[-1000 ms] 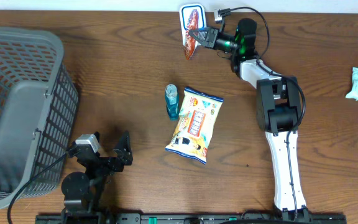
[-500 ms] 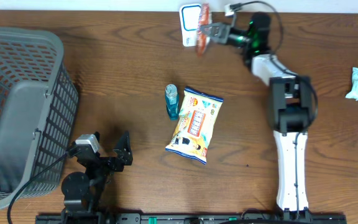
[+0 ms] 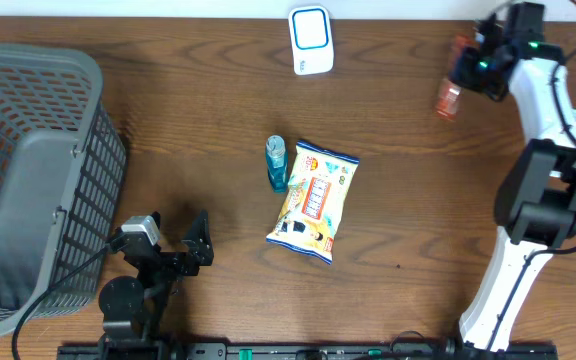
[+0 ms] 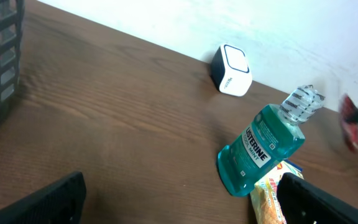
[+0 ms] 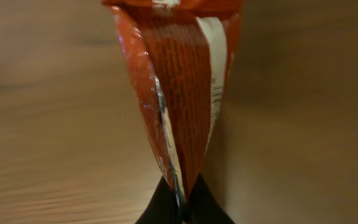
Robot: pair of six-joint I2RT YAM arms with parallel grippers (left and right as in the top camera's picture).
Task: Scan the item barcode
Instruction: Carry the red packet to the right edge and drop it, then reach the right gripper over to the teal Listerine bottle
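Landmark: the white scanner (image 3: 309, 38), standing at the far edge of the table (image 3: 188, 110); I give all places from it.
My right fingers: the right gripper (image 5: 182, 210) is closed tight on the middle of the orange packet (image 5: 179, 93); I hold it there, with both ends free.
My left fingers: the left gripper (image 4: 182, 186) stands wide and holds nothing. It is on the near-left side of the scanner, well apart from it.
Where the item is: in the overhead view the orange packet (image 3: 449, 97) hangs in the air to the right of the scanner, well apart and a little nearer to my side of the table.
Long axis: it runs across my fingertips. Seen from above, one free end points back toward the scanner's side and toward the near edge.
Which way to go: the scanner lies to the left of the packet and slightly farther back. I judge the packet must travel left to meet its face.
Nearer arm: the right one, and it already has the item. I think the left arm has no part in this step.
Barcode: I cannot find it. The wrist view shows only a pale strip with small print on one fold.
Other things: a mouthwash bottle (image 3: 277, 163) and a yellow snack bag (image 3: 314, 200) lie in front of the scanner, side by side and about touching.
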